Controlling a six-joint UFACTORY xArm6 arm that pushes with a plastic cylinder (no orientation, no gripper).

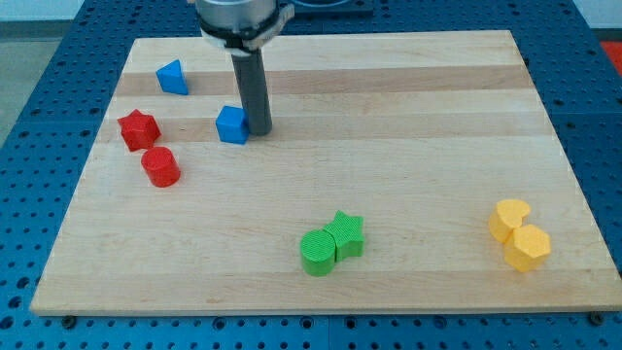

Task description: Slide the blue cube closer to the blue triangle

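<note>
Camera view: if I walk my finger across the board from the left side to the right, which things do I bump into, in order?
Red star → red cylinder → blue triangle → blue cube → my tip → green cylinder → green star → yellow heart → yellow hexagon.

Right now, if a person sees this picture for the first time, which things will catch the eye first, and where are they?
First comes the dark rod near the view's top, with my tip right beside the blue cube, on its right. The blue triangle sits up and to the left of the cube. Bright pairs follow: two green blocks touching at the bottom centre and two yellow blocks at the bottom right.
</note>
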